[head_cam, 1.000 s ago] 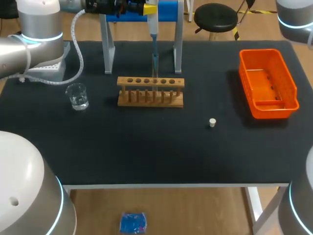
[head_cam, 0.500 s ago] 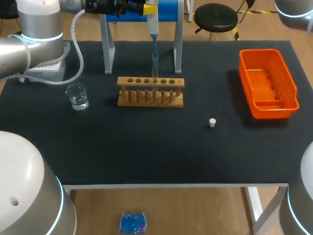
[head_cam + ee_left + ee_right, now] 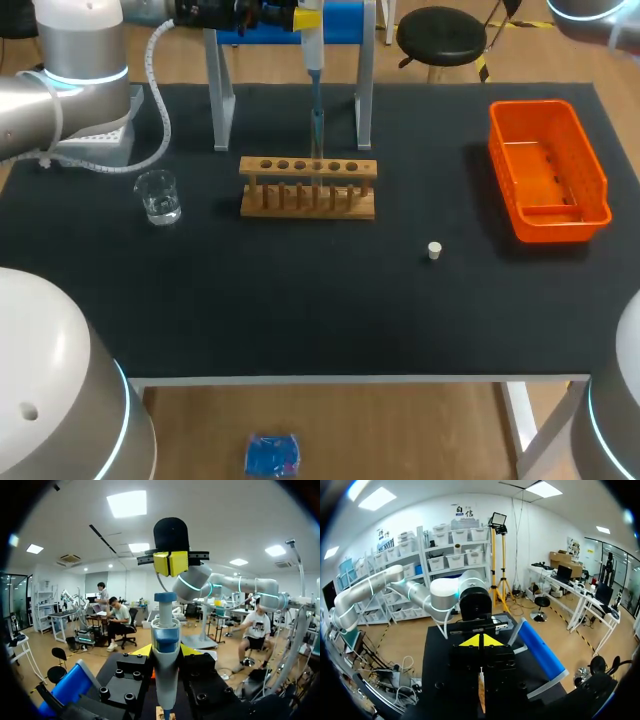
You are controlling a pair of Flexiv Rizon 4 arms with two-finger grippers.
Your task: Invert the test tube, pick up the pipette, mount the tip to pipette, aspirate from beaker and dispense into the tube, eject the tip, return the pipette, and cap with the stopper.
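Matt cloth, bare wood, clear glass and glossy plastic on my screens.
I am looking at a table (image 3: 300, 310) that is wearing a matt black, cloth-like cover; the test tube rack (image 3: 308, 187) is showing bare light wood with a dull finish. The beaker (image 3: 158, 196) is reading as clear glass, catching small glints. The orange bin (image 3: 548, 170) is looking like smooth glossy plastic. The stopper (image 3: 434, 250) is appearing pale and matt; I am not making out its material. The pipette (image 3: 165, 645) is showing smooth white and blue plastic. My left arm (image 3: 80, 45) is gleaming in a smooth silver-grey shell.
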